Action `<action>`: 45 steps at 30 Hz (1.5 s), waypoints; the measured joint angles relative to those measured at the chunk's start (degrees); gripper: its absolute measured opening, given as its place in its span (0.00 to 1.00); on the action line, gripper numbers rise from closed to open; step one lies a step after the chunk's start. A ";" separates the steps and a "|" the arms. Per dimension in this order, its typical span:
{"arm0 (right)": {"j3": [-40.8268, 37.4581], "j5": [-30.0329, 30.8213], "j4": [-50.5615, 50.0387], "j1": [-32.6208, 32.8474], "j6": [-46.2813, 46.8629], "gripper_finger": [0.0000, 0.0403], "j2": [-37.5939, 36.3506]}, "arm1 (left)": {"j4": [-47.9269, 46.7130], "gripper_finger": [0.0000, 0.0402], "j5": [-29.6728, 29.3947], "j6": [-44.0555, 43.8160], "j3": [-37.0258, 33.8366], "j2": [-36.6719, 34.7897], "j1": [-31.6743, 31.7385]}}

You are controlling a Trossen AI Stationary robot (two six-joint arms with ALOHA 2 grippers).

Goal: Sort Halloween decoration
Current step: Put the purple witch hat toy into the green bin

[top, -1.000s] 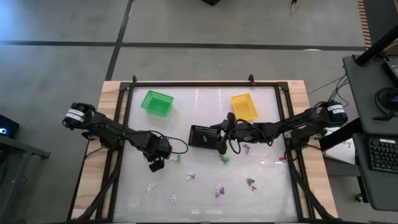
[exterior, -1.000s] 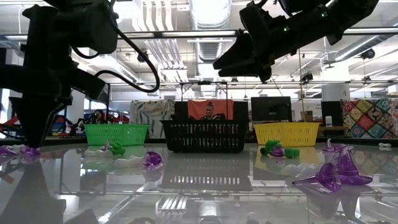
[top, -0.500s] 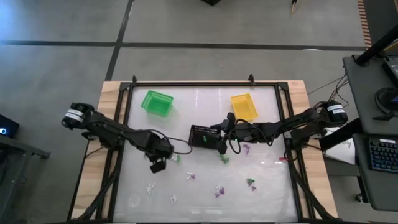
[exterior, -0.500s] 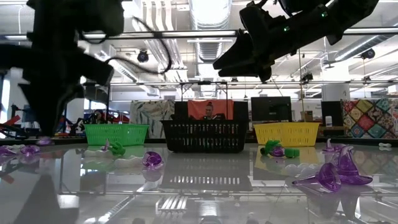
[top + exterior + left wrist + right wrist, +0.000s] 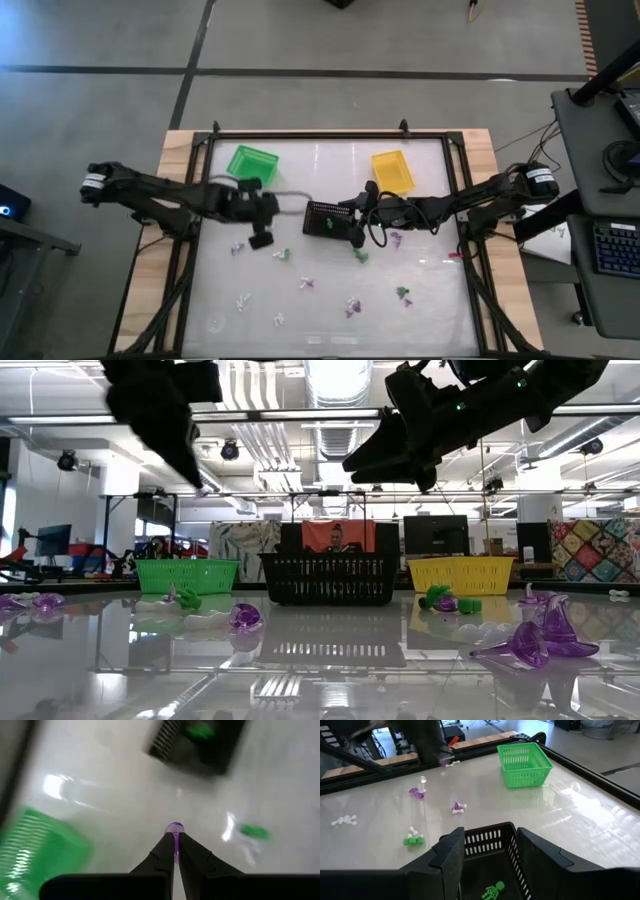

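Observation:
My left gripper (image 5: 174, 851) is shut on a purple trinket (image 5: 174, 828) and hangs above the table between the green basket (image 5: 252, 163) and the black basket (image 5: 328, 217). It shows high at the left in the low view (image 5: 165, 420). My right gripper (image 5: 487, 851) stands open in the air over the black basket's right end (image 5: 352, 222), touching nothing. A green trinket (image 5: 491, 893) lies inside that basket. More purple, green and white trinkets lie loose on the table, among them a purple one (image 5: 237, 249) and a green one (image 5: 281, 255). My left gripper pinches the purple trinket between its two fingertips (image 5: 167, 844); only the trinket's rounded end (image 5: 174, 826) sticks out past them. The fingers slant down from the table's left side. The trinket is lifted clear of the table.
The yellow basket (image 5: 392, 170) stands at the far right. Loose trinkets are scattered over the near half of the table, such as white ones (image 5: 242, 300), a purple one (image 5: 308, 284) and a green one (image 5: 402, 293). Dark rails (image 5: 310, 133) frame the table.
My left gripper has risen from the table top with the purple trinket and gone toward the far edge, nearer the green basket, turning as it went. Another purple trinket has stayed on the table where the gripper stood.

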 joint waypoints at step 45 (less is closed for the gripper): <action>0.00 0.00 -0.09 0.02 1.53 0.42 0.02 | 12.15 0.12 -1.12 5.62 -11.74 2.80 39.42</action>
